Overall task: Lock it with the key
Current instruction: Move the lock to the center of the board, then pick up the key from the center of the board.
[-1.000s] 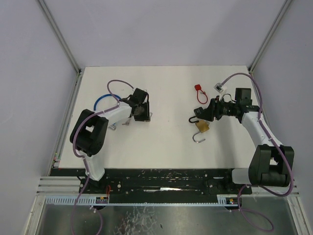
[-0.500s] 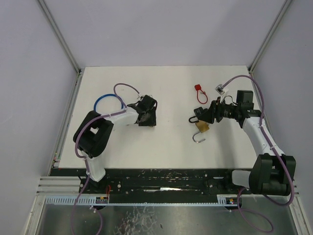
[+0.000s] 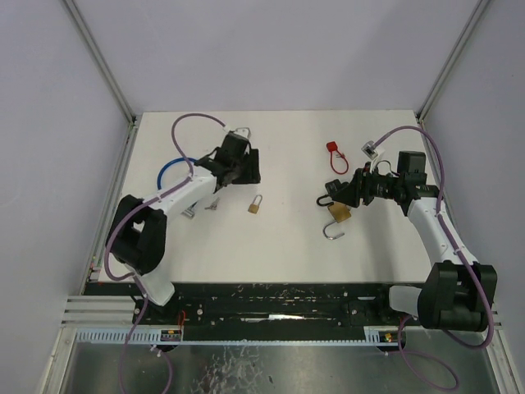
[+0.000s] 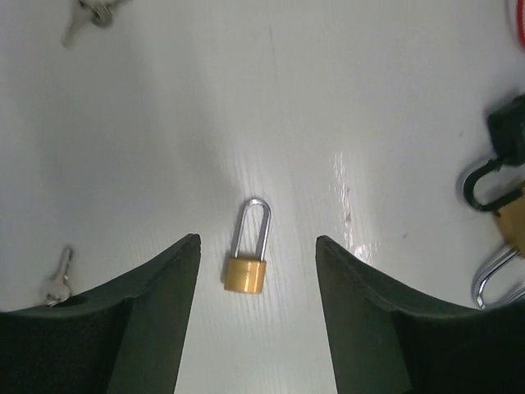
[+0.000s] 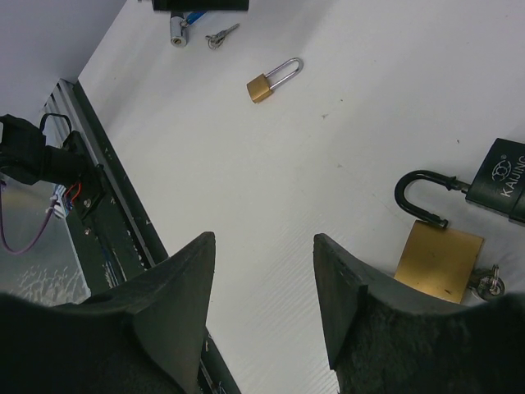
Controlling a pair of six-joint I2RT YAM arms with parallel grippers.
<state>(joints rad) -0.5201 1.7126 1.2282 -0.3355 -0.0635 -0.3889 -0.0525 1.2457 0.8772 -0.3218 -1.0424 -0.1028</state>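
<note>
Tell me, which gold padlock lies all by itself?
The small gold padlock with the long loop. The big gold padlock lies touching the black padlock.

The top camera sits high behind me and looks down on the whole worktop (image 3: 287,246) from far off. My left wrist camera looks steeply down past my left hand (image 4: 257,245), close over the small brass padlock (image 4: 246,263). My right wrist camera looks slantwise across the worktop past my right hand (image 5: 264,240), well apart from that padlock. All three views share it.
</note>
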